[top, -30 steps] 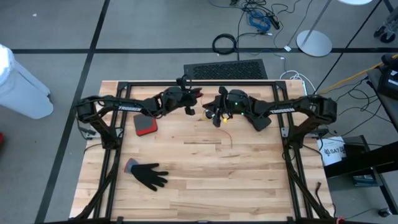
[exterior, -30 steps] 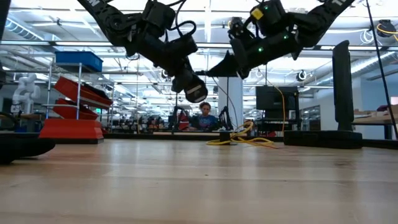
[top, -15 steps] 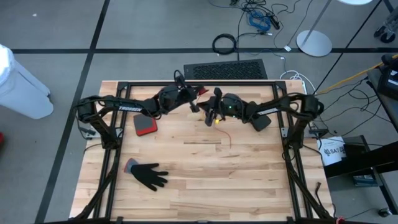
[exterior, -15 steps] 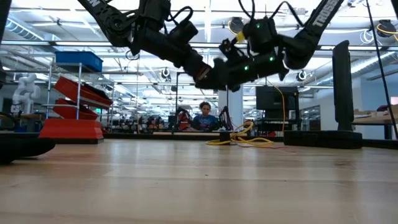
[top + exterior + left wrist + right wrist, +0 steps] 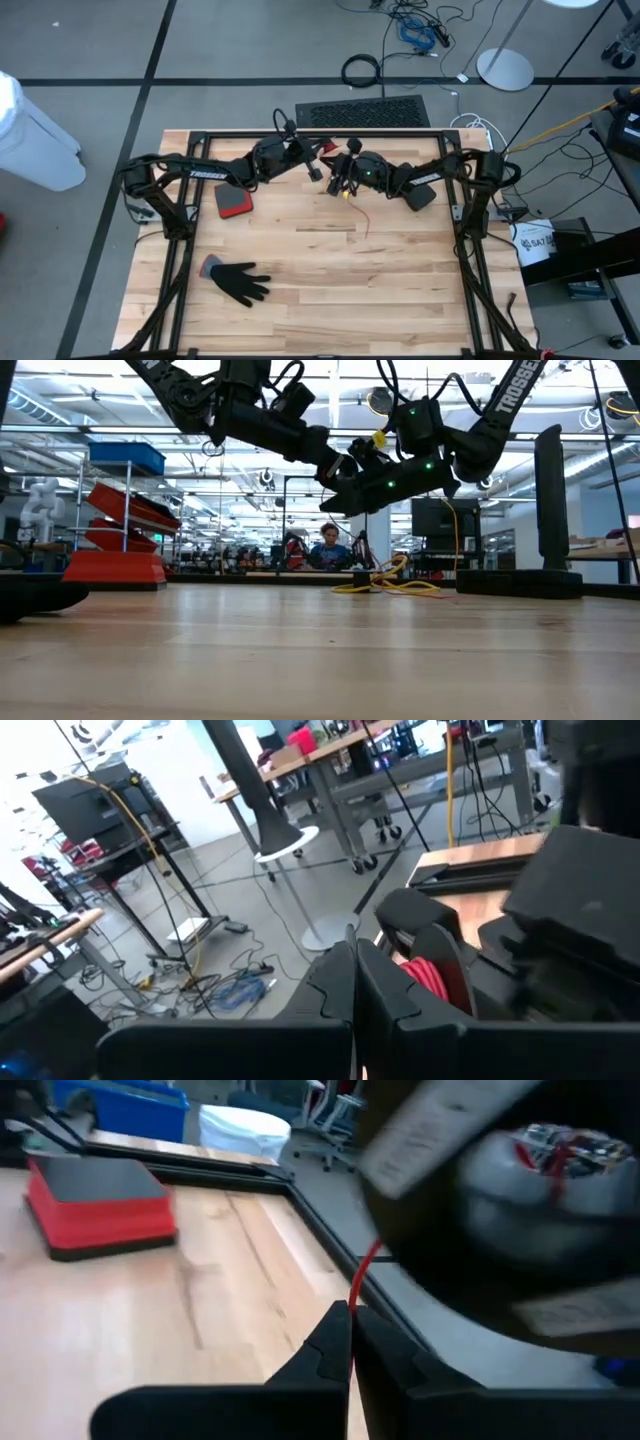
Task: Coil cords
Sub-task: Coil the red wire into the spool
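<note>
Both arms meet above the table's far edge, winding a thin red cord.
The right pincer pinches the cord; the left pincer is pressed together; next probably another loop.

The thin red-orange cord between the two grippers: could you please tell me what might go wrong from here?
The left gripper and right gripper nearly touch above the wooden table, so they could collide. The thin red-orange cord is pinched only at the right gripper's tip; its loose tail might slip free or tangle.
</note>
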Tool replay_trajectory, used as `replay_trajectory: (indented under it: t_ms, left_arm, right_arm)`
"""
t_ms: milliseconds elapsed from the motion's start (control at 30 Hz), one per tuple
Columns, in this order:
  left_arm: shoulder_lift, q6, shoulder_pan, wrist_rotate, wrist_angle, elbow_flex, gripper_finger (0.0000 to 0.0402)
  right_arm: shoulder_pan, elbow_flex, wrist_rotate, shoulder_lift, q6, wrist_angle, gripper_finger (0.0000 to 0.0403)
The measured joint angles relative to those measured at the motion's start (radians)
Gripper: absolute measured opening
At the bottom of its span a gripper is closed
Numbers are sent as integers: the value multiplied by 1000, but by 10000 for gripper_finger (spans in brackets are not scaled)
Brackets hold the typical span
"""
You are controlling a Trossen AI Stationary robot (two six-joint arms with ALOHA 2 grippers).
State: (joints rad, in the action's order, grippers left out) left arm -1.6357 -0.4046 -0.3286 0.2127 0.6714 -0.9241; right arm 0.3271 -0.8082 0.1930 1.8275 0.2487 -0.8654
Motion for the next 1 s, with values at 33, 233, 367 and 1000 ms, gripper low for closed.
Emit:
replay_trajectory:
  t_ms: [33, 233, 367, 1000]
  left_arm:
    - [7, 0, 0, 0, -12, 0, 0]
    - [68, 0, -7, 0, -87, 0, 0]
    - [119, 6, -6, -20, -124, 2, 0]
    - [179, 7, 8, -46, -285, 0, 0]
  right_arm:
    - [1, 1, 11, 0, 7, -1, 0]
    - [6, 32, 65, -22, 85, -4, 0]
    - [22, 54, 88, -58, 113, -11, 0]
    - [68, 63, 97, -238, 157, 242, 3]
